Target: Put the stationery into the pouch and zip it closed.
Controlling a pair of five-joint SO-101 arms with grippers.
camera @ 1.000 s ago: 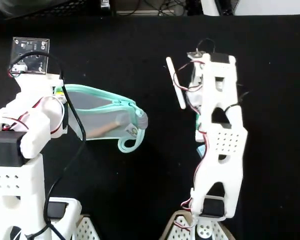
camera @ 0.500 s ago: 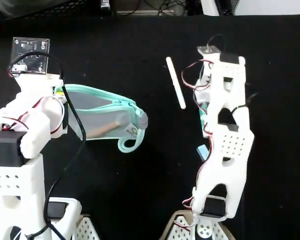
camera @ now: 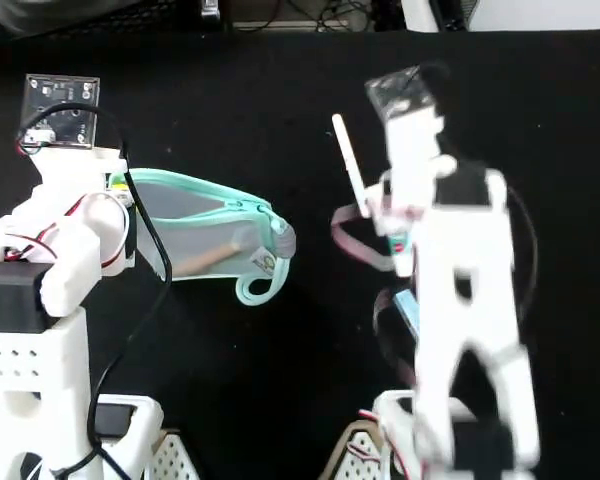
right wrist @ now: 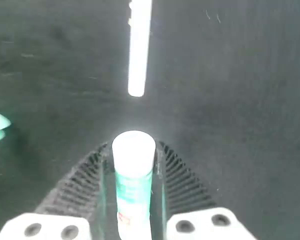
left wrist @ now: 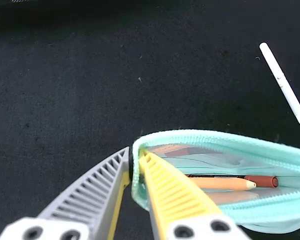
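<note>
The black table [camera: 230, 100] carries both arms. In the high view the left arm stands at 8 o'clock and the right arm at 4 o'clock. The mint mesh pouch [camera: 205, 235] lies open at 9 o'clock of the table's middle. The left gripper [left wrist: 135, 152] is clamped on its zipper rim at the end nearest that arm. A white pen [camera: 350, 165] lies on the cloth at 2 o'clock from the pouch, well apart from it. The right gripper [right wrist: 134, 148] hangs just beside the pen, pinching a white glue stick [right wrist: 133, 185] with a teal band. A pencil [left wrist: 222, 184] and a red-brown pen [left wrist: 260, 180] lie inside the pouch.
</note>
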